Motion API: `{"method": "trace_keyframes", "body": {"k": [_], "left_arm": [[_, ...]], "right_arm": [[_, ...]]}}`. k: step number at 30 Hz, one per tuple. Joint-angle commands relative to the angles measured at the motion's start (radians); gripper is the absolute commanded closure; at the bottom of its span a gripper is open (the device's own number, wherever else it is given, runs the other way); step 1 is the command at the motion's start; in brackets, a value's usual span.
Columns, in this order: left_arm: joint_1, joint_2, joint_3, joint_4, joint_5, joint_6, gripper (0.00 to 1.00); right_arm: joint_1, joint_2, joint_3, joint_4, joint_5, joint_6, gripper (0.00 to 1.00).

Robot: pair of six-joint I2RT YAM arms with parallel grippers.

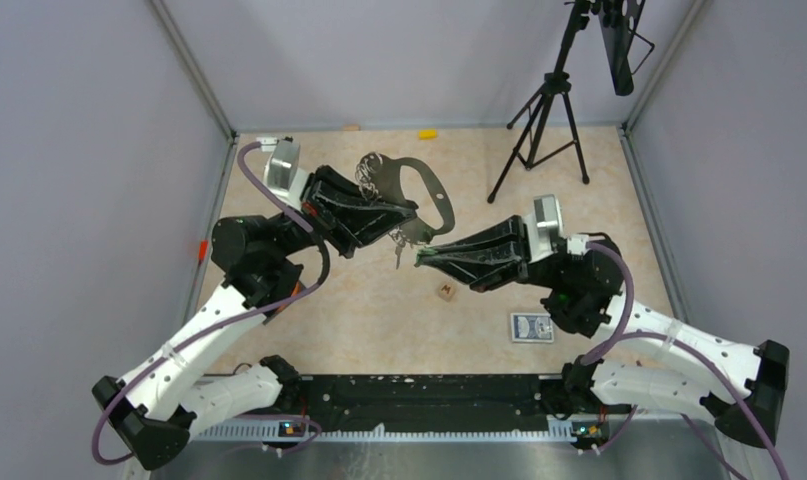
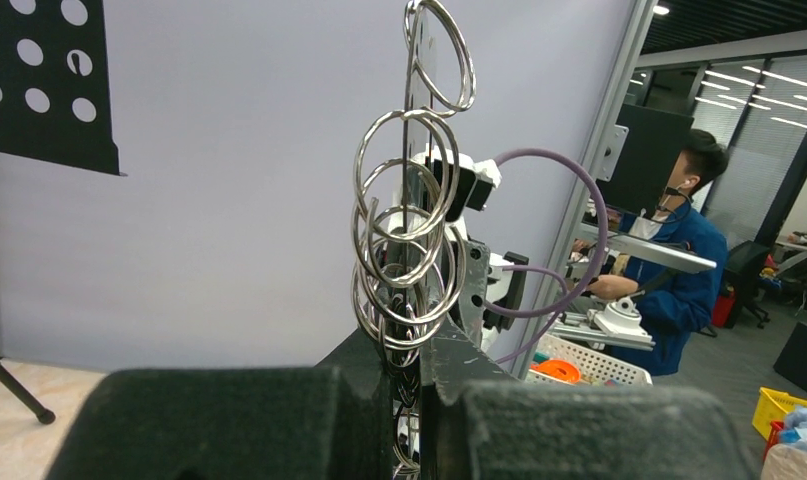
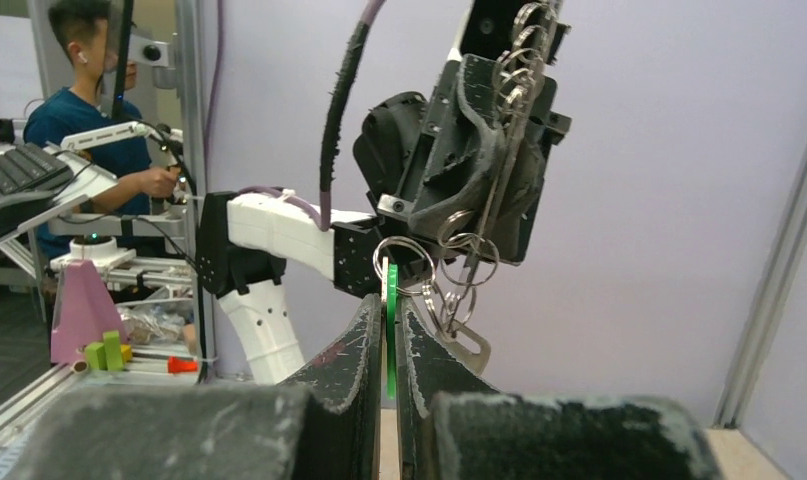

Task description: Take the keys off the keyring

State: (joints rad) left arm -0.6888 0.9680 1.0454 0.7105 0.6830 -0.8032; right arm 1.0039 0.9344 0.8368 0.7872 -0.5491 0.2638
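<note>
Up above the middle of the table (image 1: 359, 320), my left gripper (image 1: 407, 222) is clamped tight on the keyring (image 1: 424, 175). It holds the loop edge-on, with a stack of wire split rings (image 2: 407, 250) fanned upward in the left wrist view. My right gripper (image 3: 390, 375) is pinched shut on the green key (image 3: 390, 310), just under the left one. A silvery key (image 3: 466, 348) dangles beside it on linked rings.

Risks, as I judge them: the green key's ring looks threaded through others. A straight pull could drag the whole bunch along and twist the keyring in the left grip, or yank it free. The green head is thin and sits edge-on between the pads, so it may slip out sideways. If either grip lets go, keys drop to the table somewhere near the small brown cube (image 1: 446, 291).

Containers: I can pick out none set out for the keys. A white basket (image 2: 599, 372) beyond the cell holds something orange; I can't make out what else is in it.
</note>
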Motion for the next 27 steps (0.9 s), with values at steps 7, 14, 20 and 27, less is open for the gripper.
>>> {"method": "trace_keyframes", "body": {"k": [7, 14, 20, 27], "left_arm": [[0.003, -0.029, -0.005, -0.011, 0.035, 0.032, 1.0], [0.003, -0.037, -0.001, -0.01, 0.023, 0.028, 1.0], [0.003, -0.038, 0.004, 0.004, 0.016, 0.023, 1.0], [0.002, -0.038, 0.009, 0.009, 0.017, 0.019, 1.0]], "right_arm": [[-0.005, -0.029, 0.056, -0.068, 0.13, 0.054, 1.0], [-0.004, -0.027, 0.004, 0.005, 0.049, 0.029, 1.0], [-0.005, -0.027, -0.02, 0.027, -0.001, 0.016, 1.0], [-0.005, -0.037, -0.049, 0.054, -0.022, 0.009, 1.0]]}}
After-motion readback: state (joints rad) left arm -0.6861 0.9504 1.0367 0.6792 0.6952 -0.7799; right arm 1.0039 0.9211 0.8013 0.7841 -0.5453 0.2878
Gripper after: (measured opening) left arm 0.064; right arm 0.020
